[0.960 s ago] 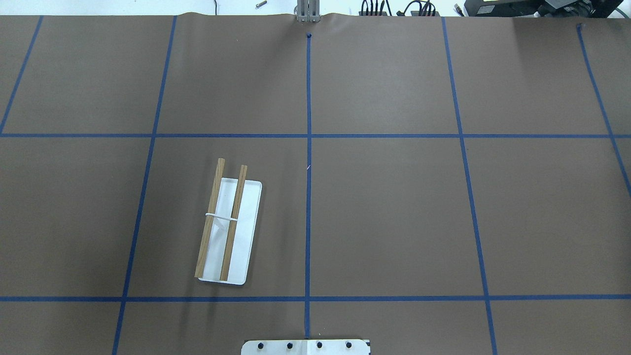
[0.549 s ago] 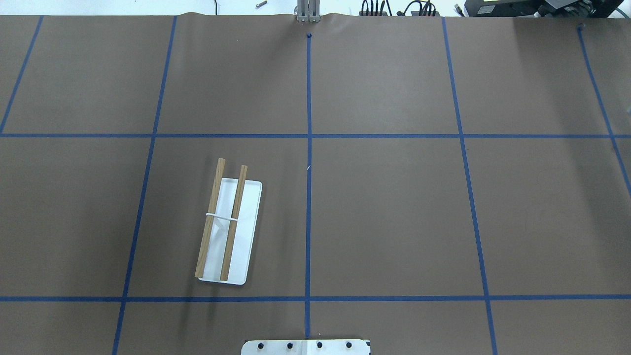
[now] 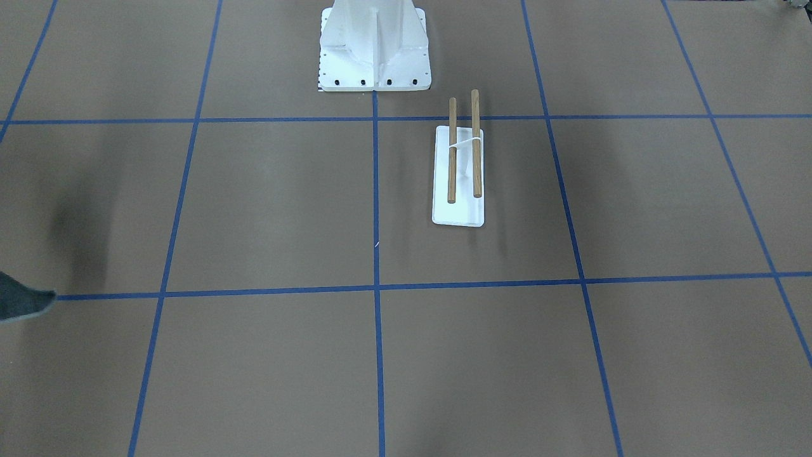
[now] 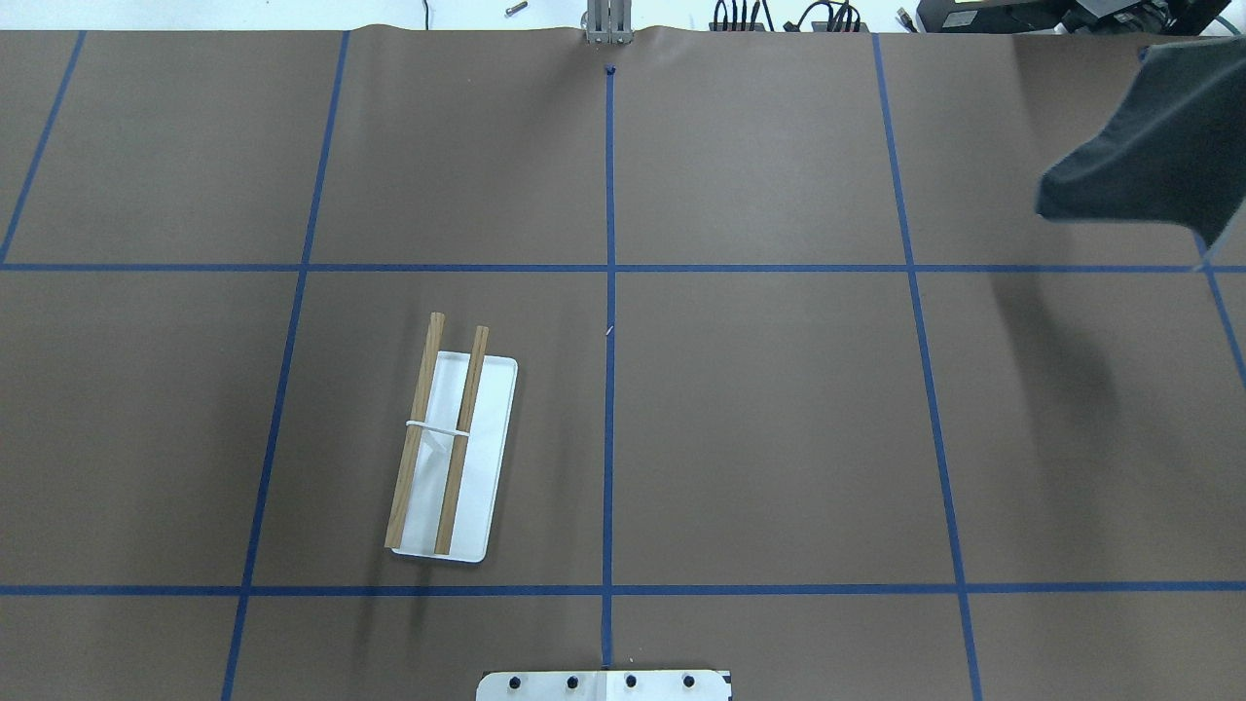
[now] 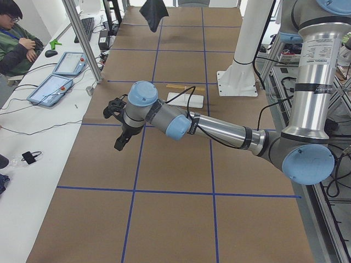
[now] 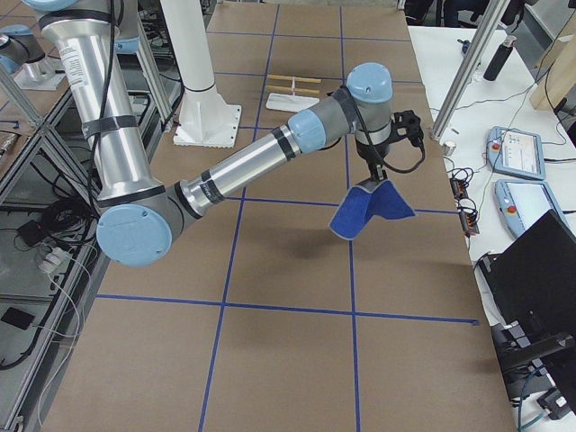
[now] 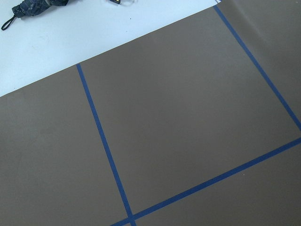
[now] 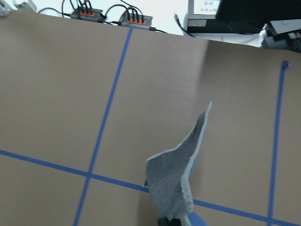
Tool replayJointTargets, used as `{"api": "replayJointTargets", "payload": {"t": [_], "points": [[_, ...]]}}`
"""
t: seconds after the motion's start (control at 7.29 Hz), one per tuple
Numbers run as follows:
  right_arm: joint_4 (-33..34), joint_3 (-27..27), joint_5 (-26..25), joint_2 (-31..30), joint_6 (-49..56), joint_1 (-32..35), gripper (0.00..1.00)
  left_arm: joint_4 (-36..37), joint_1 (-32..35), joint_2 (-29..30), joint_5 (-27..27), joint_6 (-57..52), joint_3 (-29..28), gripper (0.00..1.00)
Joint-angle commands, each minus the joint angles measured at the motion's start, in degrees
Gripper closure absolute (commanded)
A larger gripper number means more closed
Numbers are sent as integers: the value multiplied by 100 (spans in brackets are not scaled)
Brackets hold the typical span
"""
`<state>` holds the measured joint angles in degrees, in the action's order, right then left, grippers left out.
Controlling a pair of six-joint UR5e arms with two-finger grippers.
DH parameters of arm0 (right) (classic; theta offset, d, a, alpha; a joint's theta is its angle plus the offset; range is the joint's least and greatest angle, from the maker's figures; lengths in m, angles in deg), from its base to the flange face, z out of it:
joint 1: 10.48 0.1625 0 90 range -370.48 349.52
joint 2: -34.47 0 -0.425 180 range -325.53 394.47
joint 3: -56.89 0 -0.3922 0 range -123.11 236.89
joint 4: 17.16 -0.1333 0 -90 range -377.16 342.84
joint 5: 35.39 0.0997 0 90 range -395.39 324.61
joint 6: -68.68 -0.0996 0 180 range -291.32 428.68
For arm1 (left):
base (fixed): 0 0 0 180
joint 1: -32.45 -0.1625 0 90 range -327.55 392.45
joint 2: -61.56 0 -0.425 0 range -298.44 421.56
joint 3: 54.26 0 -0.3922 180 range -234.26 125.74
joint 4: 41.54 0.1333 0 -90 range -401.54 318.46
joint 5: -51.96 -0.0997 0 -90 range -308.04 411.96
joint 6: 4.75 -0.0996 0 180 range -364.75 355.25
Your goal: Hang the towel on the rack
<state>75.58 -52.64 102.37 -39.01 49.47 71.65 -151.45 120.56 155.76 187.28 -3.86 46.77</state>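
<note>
The towel (image 6: 371, 212) hangs in the air from my right gripper (image 6: 372, 178), which is shut on its top edge, over the far right part of the table. The towel also shows in the overhead view (image 4: 1139, 156), at the front view's left edge (image 3: 19, 303), in the left exterior view (image 5: 153, 12) and in the right wrist view (image 8: 176, 179). The rack (image 4: 448, 448) with two wooden rods stands bare, left of centre near the robot (image 3: 463, 158). My left gripper (image 5: 119, 145) hovers over the table's left end; I cannot tell whether it is open or shut.
The white bolted pedestal (image 3: 374, 44) stands at the table's near-robot edge, close to the rack. Blue tape lines (image 4: 609, 389) grid the brown table. Tablets (image 5: 52, 87) and a seated person (image 5: 16, 33) are beyond the far edge.
The towel has come into the overhead view at the upper right, where nothing showed before. The rack has not moved.
</note>
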Motion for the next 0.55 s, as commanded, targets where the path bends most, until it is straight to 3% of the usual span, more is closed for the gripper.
{"api": "replayJointTargets", "payload": {"t": [0.0,0.41], "points": [[-2,-497,-83,527,-1465,-765,100,-590,-684,255,179,155,13,1],[-10,-1306,-1003,1116,-2732,-1864,100,-734,-1696,1596,284,4721,84,1]]}}
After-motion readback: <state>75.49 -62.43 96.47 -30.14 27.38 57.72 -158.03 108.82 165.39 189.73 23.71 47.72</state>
